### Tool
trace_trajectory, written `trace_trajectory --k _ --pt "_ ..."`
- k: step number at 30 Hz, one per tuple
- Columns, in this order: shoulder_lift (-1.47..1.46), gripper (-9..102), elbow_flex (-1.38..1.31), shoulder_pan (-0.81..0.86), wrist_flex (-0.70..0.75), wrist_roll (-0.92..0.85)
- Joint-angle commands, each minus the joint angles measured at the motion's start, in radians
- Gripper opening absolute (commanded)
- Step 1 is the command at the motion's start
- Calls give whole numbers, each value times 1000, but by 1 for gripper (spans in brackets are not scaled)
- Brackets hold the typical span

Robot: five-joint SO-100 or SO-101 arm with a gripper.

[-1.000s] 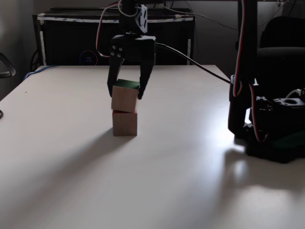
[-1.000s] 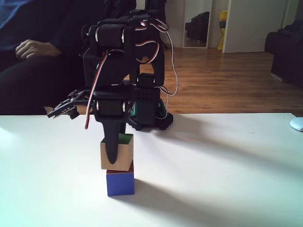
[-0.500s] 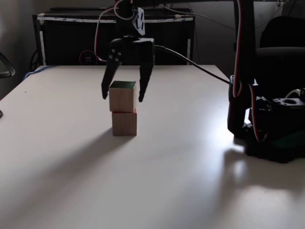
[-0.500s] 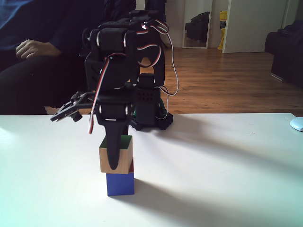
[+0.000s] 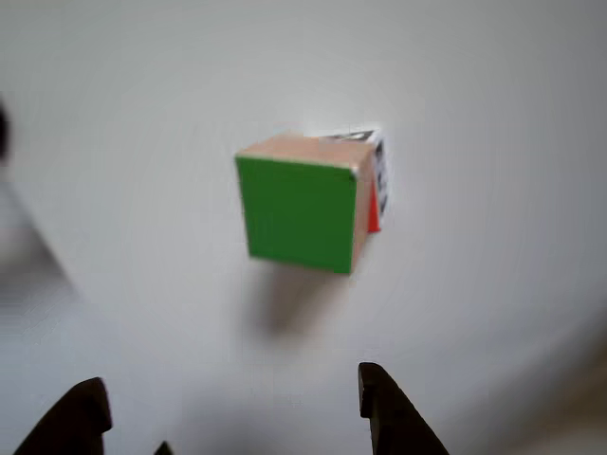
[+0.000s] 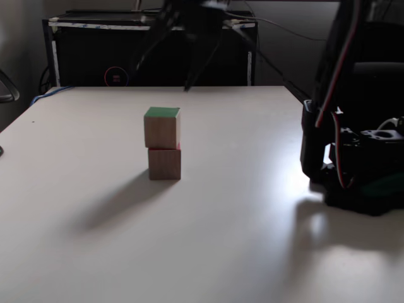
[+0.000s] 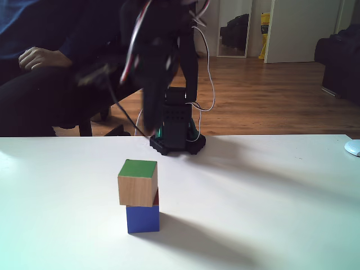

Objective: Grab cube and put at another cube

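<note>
**Cube stacked, hand let go and pulled up**

The hand had lifted well clear of the stack since half a second earlier, when its fingers straddled the top cube. It was blurred with motion in both fixed views, fingers spread apart, holding nothing. In the other view two finger tips showed at the near edge, apart and empty, looking down on the green face.

The wooden cube with the green top sat on the other cube, near the middle of the table. It stayed put without support. It sat slightly off-square: shifted a little left in a fixed view, with a sliver of red and the marker pattern of the lower cube peeking out in the hand's own view.

Judgement: placement looked done; only the retreat remained. The offset seemed small, so toppling seemed unlikely.
</note>
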Motion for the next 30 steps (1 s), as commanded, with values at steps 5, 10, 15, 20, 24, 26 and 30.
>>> trace_trajectory --k 5,10,15,20,24,26,30 --pt "729 14 482 -57 -218 -3" --pt "1005 2 684 -117 -239 41" --pt "1262 2 854 -169 -245 72" --pt "1272 1 971 -143 -298 32" --pt "1368 1 1120 -138 -314 -15" --pt "1368 0 1170 -130 -324 -38" --pt "1368 0 1270 -117 -348 -54"
